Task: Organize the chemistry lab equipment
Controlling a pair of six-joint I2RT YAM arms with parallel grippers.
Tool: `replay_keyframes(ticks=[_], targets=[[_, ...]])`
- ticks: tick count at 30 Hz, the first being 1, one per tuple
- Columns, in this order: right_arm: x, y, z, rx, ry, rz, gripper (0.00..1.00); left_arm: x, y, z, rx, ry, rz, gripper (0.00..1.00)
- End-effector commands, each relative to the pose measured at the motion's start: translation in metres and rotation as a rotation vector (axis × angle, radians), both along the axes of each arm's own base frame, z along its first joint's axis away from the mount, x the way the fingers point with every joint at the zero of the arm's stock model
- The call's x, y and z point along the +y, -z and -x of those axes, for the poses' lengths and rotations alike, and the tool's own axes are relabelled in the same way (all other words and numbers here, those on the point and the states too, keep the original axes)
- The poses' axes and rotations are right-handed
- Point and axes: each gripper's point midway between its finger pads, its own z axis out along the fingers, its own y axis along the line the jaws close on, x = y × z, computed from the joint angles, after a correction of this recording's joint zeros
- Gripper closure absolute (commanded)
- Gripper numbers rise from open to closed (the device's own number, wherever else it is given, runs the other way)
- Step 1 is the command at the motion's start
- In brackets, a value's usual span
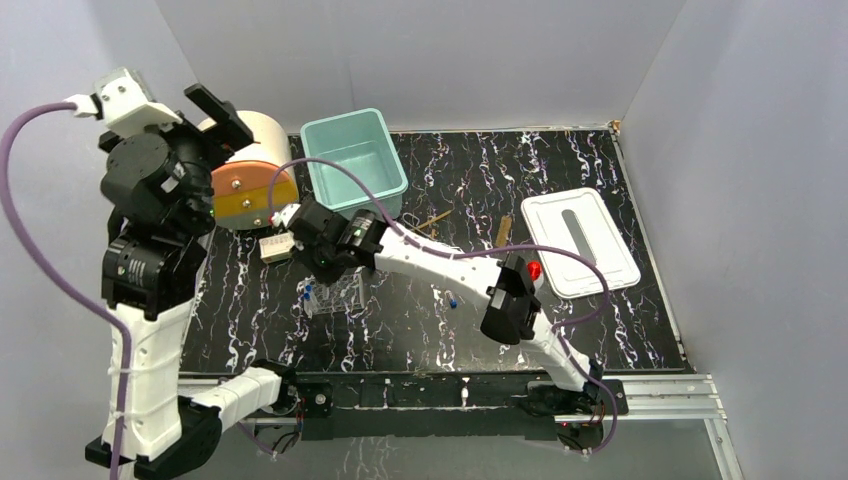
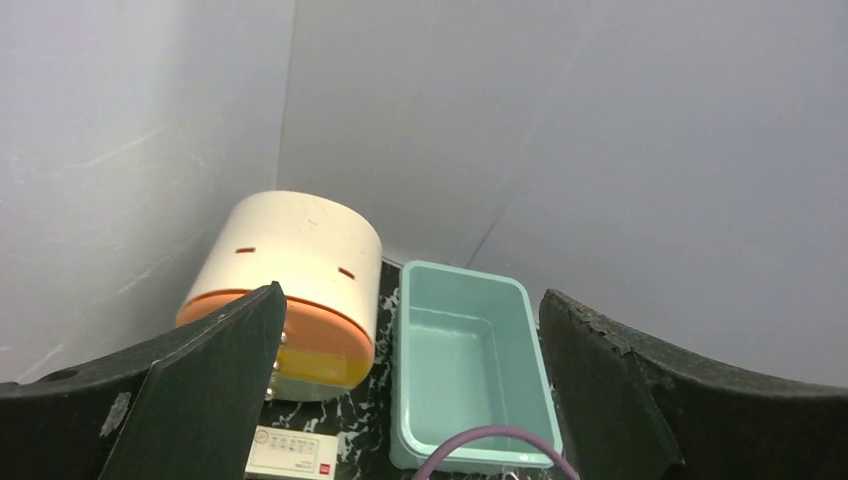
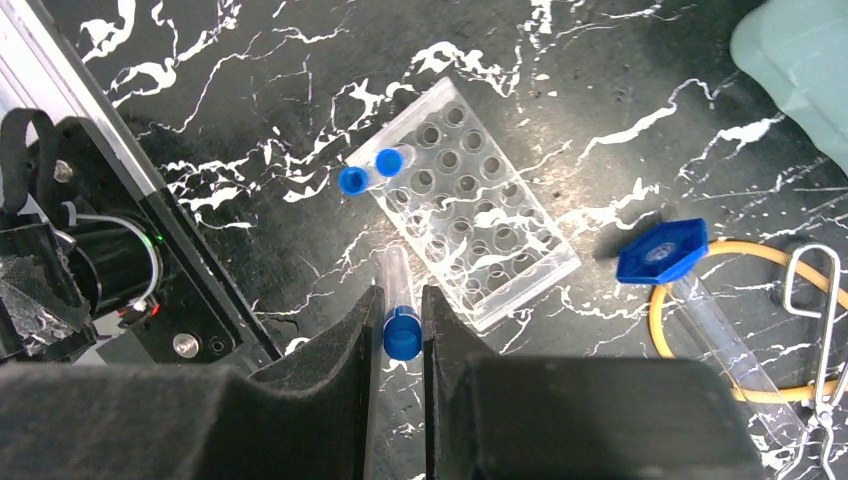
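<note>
Right wrist view: the right hand (image 3: pixel 398 330) pinches a blue-capped tube (image 3: pixel 400 312). The clear rack (image 3: pixel 480 240) sits just ahead, with two tubes (image 3: pixel 370 172) at its corner. The measuring cylinder, yellow hose (image 3: pixel 655 330) and tongs (image 3: pixel 815 330) lie loose to its right. The left hand (image 2: pixel 410 295) is wide open and empty.

In the top view, bare tabletop (image 1: pixel 420 320) lies open along the lower centre and between the right arm (image 1: pixel 440 262) and the white lid (image 1: pixel 600 255) at right. The teal bin (image 1: pixel 355 160) and drum (image 1: pixel 250 170) crowd the upper left. The clear rack (image 1: pixel 335 295) stands just below the arm's wrist.
</note>
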Motion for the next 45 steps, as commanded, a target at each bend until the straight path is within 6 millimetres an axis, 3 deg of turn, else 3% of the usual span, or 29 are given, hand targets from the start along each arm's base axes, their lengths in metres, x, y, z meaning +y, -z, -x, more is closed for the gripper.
replay_keyframes(ticks=[1, 5, 8, 16, 45], targets=[[0.005, -0.014, -0.002, -0.085, -0.028, 0.009, 0.78, 0.023, -0.020, 0.024, -0.053, -0.098, -0.050, 0.02], [0.010, -0.007, 0.002, -0.098, -0.044, 0.027, 0.78, 0.037, -0.025, 0.033, -0.053, -0.170, -0.102, 0.02], [0.015, -0.002, 0.007, -0.103, -0.058, 0.033, 0.78, 0.053, -0.041, 0.046, -0.072, -0.265, -0.150, 0.02], [0.026, 0.010, 0.012, -0.103, -0.089, 0.036, 0.79, 0.067, -0.058, 0.063, -0.079, -0.349, -0.223, 0.02], [0.039, 0.028, 0.007, -0.113, -0.091, 0.036, 0.79, 0.051, -0.059, 0.059, -0.092, -0.270, -0.210, 0.02]])
